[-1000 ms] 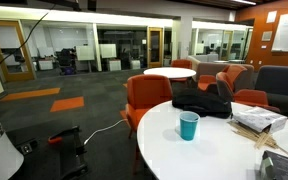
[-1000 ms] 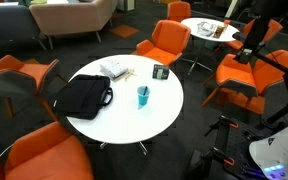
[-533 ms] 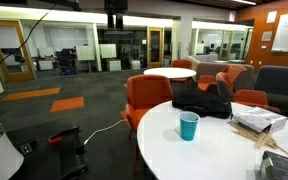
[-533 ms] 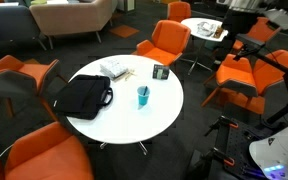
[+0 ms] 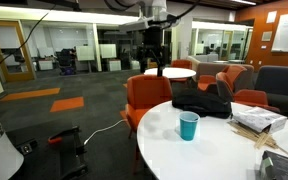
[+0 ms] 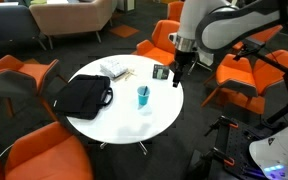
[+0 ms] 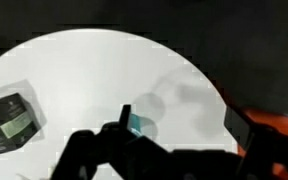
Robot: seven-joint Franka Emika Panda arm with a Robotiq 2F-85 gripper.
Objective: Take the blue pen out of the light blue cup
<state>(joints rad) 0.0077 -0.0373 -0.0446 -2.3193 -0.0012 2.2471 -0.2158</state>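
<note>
The light blue cup (image 5: 189,126) stands upright on the round white table (image 5: 214,150). It also shows in an exterior view (image 6: 142,96), and in the wrist view (image 7: 140,127) it is partly hidden behind my left finger. The blue pen shows only as a thin dark tip at the cup's rim (image 6: 142,89). It cannot be made out in the other views. My gripper (image 6: 177,76) hangs open and empty above the table's edge, up and away from the cup. It also shows in an exterior view (image 5: 152,62) and in the wrist view (image 7: 182,122).
A black bag (image 6: 81,96) lies on the table; it also shows in an exterior view (image 5: 202,101). Papers (image 6: 114,70) and a small dark box (image 6: 160,71) sit near the edge; the box also shows in the wrist view (image 7: 9,122). Orange chairs (image 6: 164,42) ring the table.
My arm and gripper have come down and now hang over the table near the cup. The cup and the other things have not moved.
</note>
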